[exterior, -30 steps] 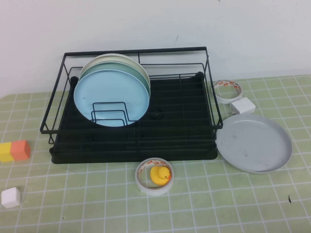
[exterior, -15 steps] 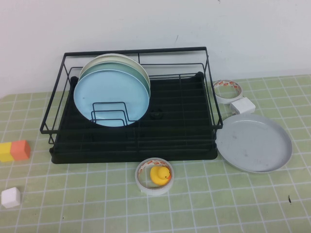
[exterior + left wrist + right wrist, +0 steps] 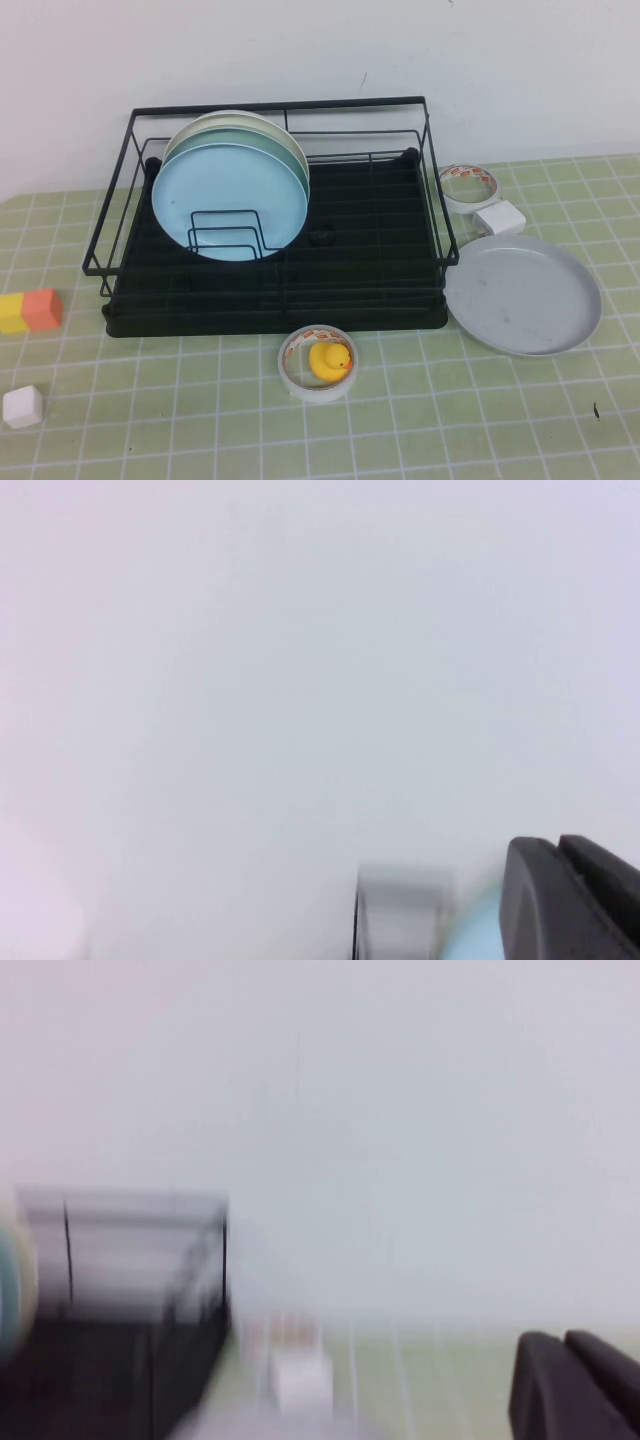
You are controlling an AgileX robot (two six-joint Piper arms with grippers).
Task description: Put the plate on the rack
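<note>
Lying flat on the green-checked worktop (image 3: 560, 430), just right of the rack (image 3: 350, 270) and touching its near right corner: the light-grey plate (image 3: 522, 295), with a white block (image 3: 499, 218) and a tape ring (image 3: 470, 185) behind it. Standing upright in the rack's left dividers: a light blue plate (image 3: 230, 200) in front of pale green and cream ones. Out of the high view, each seen only at its own wrist view's corner: left gripper (image 3: 575, 900) and right gripper (image 3: 580, 1385), fingers pressed together, holding nothing
</note>
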